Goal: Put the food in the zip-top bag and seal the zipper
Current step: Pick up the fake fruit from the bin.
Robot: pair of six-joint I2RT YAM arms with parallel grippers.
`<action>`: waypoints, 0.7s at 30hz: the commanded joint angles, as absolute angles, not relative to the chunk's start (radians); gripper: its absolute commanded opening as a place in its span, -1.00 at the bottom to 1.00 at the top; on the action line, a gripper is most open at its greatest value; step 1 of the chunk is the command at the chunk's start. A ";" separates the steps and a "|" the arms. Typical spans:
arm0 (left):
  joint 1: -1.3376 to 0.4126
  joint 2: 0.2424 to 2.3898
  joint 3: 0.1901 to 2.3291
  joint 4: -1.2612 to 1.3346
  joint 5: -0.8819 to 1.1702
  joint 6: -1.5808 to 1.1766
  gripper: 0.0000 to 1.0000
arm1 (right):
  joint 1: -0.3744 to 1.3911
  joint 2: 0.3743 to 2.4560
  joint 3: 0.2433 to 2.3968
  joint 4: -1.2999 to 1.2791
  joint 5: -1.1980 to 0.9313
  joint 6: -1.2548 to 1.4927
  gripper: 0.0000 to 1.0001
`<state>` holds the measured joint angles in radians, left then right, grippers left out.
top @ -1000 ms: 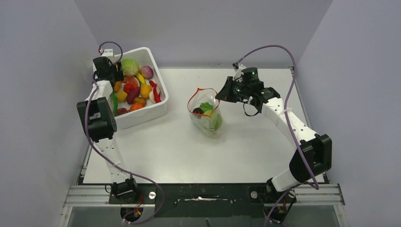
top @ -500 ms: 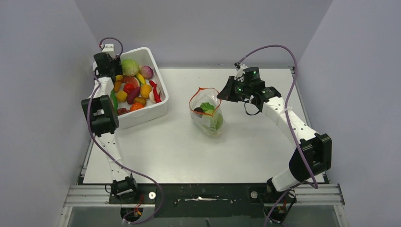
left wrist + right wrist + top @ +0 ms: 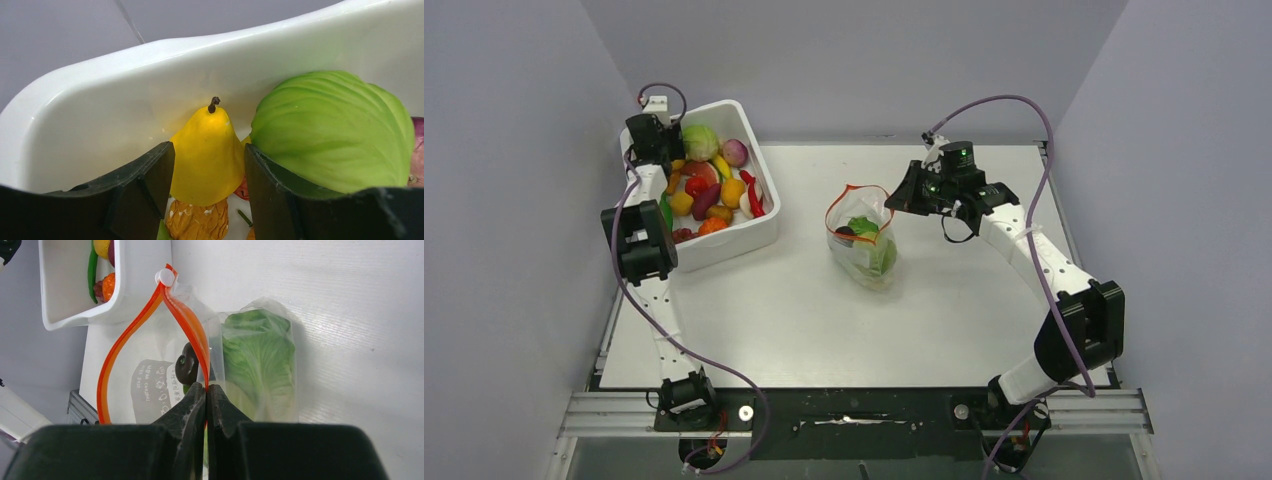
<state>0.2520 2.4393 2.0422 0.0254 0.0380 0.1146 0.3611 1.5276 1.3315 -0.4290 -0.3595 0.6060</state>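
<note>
Inside the tub [image 3: 100, 100] my left gripper [image 3: 208, 156] sat around the fat middle of the smooth, hard pear [image 3: 207, 140], squeezing or not I couldn't tell, while right of the tub my right gripper [image 3: 206, 390] pinched the orange strip [image 3: 191, 327] of the floppy bag [image 3: 150, 380].

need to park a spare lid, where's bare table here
Free: the wide table stretch from the zip-top bag to the near edge, and the gap between bag and white tub. Crowded: the tub, full of food, left hand around the yellow pear; right hand pinches the bag.
</note>
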 commanded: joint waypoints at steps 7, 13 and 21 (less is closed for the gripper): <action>0.260 2.493 2.127 0.094 0.042 0.114 0.06 | 0.347 1.527 1.349 -0.403 -0.355 0.608 -1.00; 0.262 2.530 2.154 0.121 0.050 0.116 0.14 | 0.347 1.531 1.364 -0.412 -0.347 0.608 -1.00; 0.253 2.591 2.255 0.095 0.074 0.082 0.11 | 0.347 1.533 1.381 -0.413 -0.333 0.611 -1.00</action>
